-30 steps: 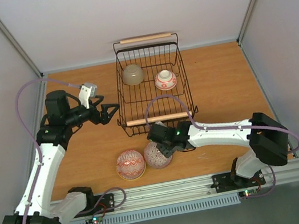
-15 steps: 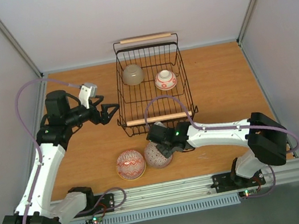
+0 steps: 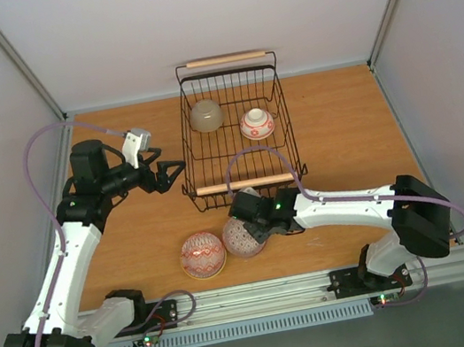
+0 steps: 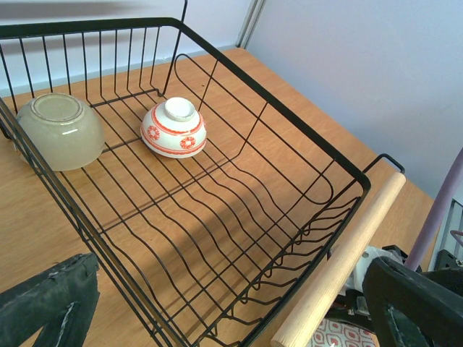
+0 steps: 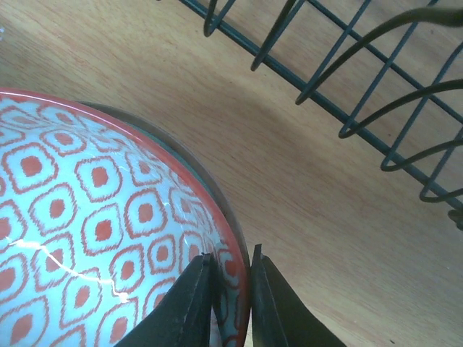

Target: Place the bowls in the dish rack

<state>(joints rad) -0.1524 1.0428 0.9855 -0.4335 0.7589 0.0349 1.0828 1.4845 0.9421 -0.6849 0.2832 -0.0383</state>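
The right wrist view alone shows the right gripper [image 5: 231, 293] clamped on the rim of a round, red-patterned ceramic bowl [image 5: 87, 210], just in front of the black wire dish rack [image 5: 347, 79]. Overhead, the left gripper [image 3: 176, 172] hangs with fingers apart beside the rack. Inside lie an upturned pale bowl [image 3: 206, 116] and a white red-banded bowl [image 3: 256, 123].
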